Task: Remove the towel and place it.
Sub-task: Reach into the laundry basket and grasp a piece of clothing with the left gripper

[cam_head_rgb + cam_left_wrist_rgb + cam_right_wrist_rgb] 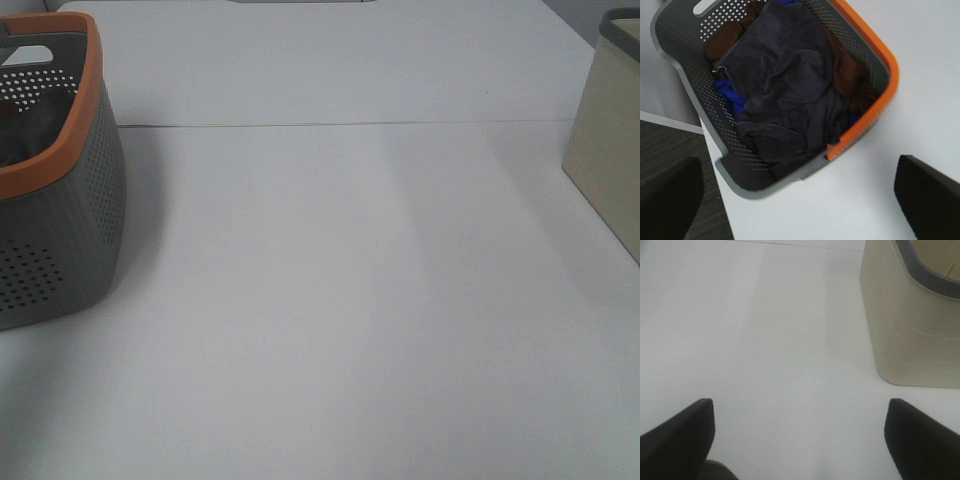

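The towel, a dark charcoal-purple plush cloth, lies crumpled on top inside a grey perforated basket with an orange rim. My left gripper hovers above the basket's near end, open, with nothing between its black fingers. In the exterior high view the basket stands at the left edge of the table and only a dark patch shows inside it; neither gripper appears there. My right gripper is open over bare white table, beside a beige bin.
A brown cloth and a bright blue cloth lie under the towel in the basket. A beige bin with a grey rim stands at the table's right edge. The left table edge and dark floor run beside the basket.
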### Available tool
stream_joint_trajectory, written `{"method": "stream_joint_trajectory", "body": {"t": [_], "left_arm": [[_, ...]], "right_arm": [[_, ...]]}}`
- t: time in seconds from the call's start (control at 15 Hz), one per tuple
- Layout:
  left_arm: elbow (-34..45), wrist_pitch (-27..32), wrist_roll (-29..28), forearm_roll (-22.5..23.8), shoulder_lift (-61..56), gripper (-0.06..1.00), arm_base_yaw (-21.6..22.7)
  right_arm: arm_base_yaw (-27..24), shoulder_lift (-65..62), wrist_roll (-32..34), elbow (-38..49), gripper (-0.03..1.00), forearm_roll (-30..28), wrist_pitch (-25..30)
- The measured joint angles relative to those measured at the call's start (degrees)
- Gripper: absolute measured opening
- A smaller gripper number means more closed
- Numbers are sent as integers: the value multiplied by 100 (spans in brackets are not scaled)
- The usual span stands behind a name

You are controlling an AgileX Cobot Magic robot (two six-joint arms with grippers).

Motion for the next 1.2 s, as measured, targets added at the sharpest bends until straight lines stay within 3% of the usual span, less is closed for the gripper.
{"method": "stream_joint_trajectory", "body": {"t": [0.27, 0.33, 0.53, 0.87, 1.2], "left_arm": [[-1450, -11, 688, 819, 2229, 98, 0], [-1782, -17, 1467, 940, 3140, 98, 0], [-1822, -80, 2464, 1003, 4120, 98, 0], [-1839, -1415, 2636, 1129, 5197, 98, 0], [-1839, -1633, 2647, 1129, 5798, 97, 0]], "right_arm": [[0, 0, 0, 0, 82, 0, 0], [0, 0, 0, 0, 82, 0, 0], [0, 0, 0, 0, 82, 0, 0], [0, 0, 0, 0, 82, 0, 0], [0, 0, 0, 0, 82, 0, 0]]}}
